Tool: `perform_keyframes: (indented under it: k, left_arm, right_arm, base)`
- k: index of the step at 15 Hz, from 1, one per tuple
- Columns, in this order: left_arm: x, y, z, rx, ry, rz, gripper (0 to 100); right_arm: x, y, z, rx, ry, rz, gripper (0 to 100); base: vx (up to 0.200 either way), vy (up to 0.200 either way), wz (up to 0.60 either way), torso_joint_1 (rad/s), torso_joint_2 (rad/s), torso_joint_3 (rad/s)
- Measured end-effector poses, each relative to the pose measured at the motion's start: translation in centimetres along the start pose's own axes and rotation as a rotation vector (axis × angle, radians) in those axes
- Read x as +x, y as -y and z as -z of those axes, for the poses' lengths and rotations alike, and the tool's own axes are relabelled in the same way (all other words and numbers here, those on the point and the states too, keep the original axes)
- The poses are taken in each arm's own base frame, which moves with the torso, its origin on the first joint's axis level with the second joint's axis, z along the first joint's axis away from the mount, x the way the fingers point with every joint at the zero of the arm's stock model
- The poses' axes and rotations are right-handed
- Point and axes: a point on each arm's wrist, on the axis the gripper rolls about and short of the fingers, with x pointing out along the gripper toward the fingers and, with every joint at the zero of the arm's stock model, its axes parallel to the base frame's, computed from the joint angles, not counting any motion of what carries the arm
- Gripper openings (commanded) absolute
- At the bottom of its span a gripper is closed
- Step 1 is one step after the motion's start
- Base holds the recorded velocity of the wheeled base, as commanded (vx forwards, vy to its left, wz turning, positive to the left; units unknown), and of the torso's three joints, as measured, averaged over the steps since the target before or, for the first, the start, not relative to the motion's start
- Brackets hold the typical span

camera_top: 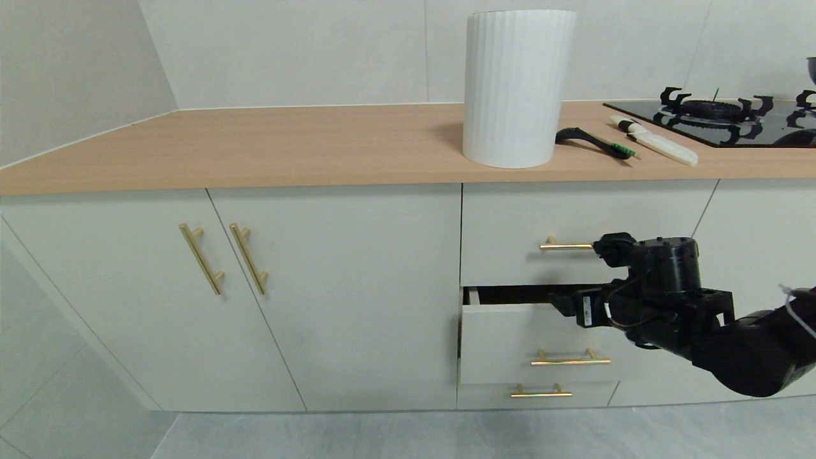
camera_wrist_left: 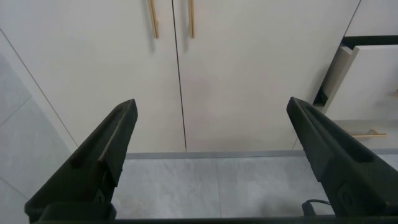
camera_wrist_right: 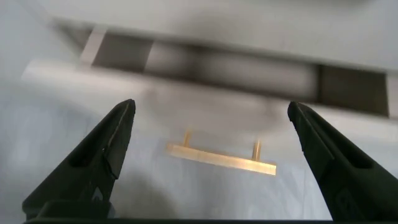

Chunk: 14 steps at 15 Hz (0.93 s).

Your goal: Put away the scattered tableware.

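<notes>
The knife (camera_top: 656, 143) lies on the surface (camera_top: 287, 146). The right tool (camera_top: 590, 277), jaws wide apart, is by the drawer (camera_top: 510, 338), which is out only a crack. A bump could push it back in. The left tool (camera_wrist_left: 211, 106) is wide apart too.

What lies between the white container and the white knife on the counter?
A black-handled utensil with a green end lies there, as the head view shows.

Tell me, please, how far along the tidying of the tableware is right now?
Done: the middle drawer stands partly open. In hand: nothing; the right pincer hangs open before that drawer's front. Left: the black-handled utensil and the white knife lie on the counter beside the white ribbed container, not yet stowed.
</notes>
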Motion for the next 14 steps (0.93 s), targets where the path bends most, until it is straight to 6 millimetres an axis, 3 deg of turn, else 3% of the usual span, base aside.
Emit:
perform_keyframes:
  k: [9,14]
  left_arm:
    - [0.0,0.0,0.0,0.0,0.0,0.0,100]
    - [0.0,0.0,0.0,0.0,0.0,0.0,100]
  right_arm:
    - [4.5,0.6,2.2,0.049,0.05,0.073,100]
    - [5.7,0.8,3.1,0.05,0.042,0.086,100]
  base:
    - [0.0,0.0,0.0,0.0,0.0,0.0]
    - [0.0,0.0,0.0,0.0,0.0,0.0]
